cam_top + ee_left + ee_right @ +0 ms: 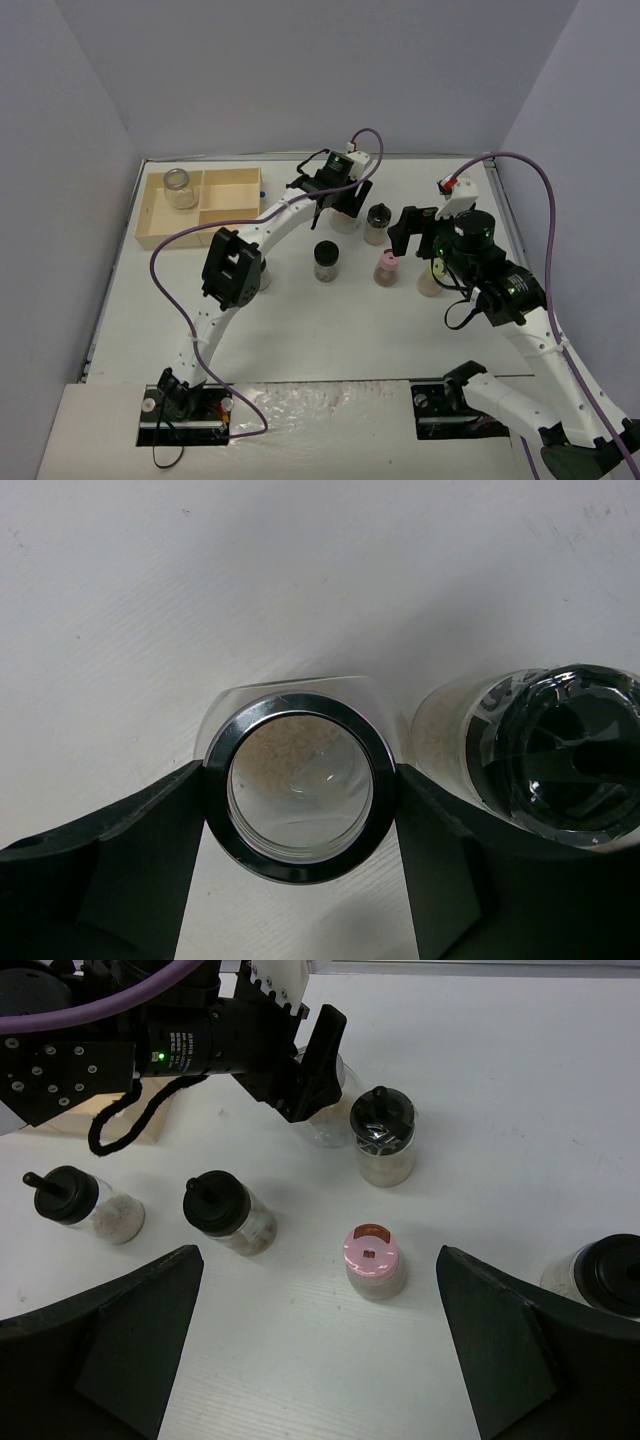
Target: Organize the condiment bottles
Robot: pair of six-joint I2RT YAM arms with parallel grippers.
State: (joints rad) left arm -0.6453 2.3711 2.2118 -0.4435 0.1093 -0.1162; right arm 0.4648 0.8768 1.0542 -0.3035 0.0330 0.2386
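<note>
Left tool (300, 780) seems clamped on the silver-topped jar (298, 800) mid-bench (300, 330), a black-capped jar (560, 760) just beside. Right tool (315, 1252) gapes empty near the pink-capped jar (371, 1257); top view alone shows open bench nearer.

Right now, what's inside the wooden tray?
One clear-topped jar in the tray's far-left compartment. No other jar shows; the left arm covers its near-right corner.
</note>
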